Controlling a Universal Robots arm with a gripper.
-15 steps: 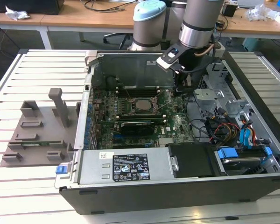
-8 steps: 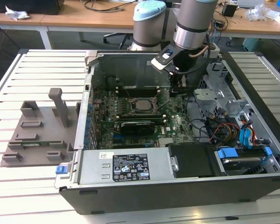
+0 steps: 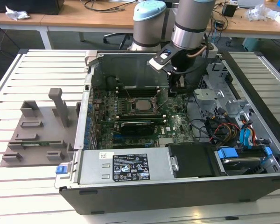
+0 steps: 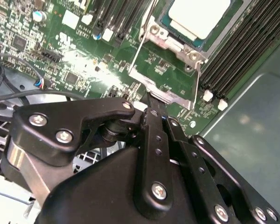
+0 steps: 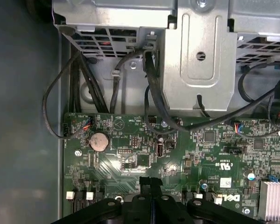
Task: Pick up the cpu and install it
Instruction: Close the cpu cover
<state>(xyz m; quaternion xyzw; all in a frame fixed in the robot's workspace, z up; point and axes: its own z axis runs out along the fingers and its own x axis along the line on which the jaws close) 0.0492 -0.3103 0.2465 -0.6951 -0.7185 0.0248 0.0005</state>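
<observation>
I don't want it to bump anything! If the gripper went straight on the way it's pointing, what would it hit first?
Probably the green motherboard, just beside the metal socket frame holding the cpu. The gripper might catch that frame's edge first; depth is unclear.

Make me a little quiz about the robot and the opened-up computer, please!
1. Fill the gap: the grey holder tray lies on the exterior view's ____ of the computer case.
2. Where is the cpu? A) in the socket on the green motherboard B) on the grey holder tray C) between the jaws
3. True or false: the gripper hangs above the grey holder tray.

Key: 1 left. 2 A. 3 false; it is inside the computer case, over the motherboard, with its jaws shut.
</observation>
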